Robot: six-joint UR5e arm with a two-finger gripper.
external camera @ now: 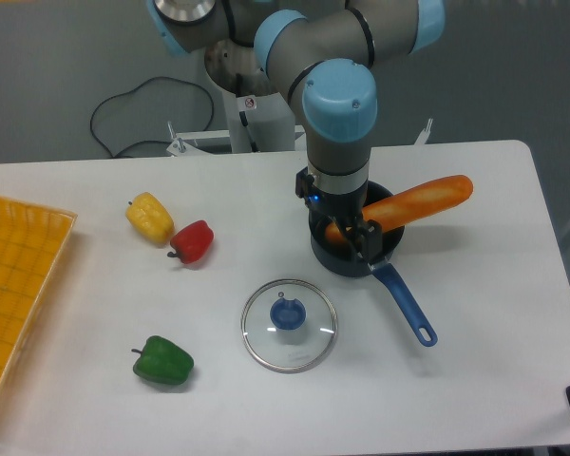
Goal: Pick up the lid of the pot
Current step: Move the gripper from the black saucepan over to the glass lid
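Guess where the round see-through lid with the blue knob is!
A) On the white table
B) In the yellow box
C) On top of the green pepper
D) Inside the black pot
A, because the lid lies on the white table with its blue knob up, outside the black pot.

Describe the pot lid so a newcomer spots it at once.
On the white table, find the black pot with the blue handle, beneath the robot arm. The lid lies just below and left of it in the picture, a see-through disc with a silvery rim. Its round blue knob sets it apart from the red pepper and green pepper.
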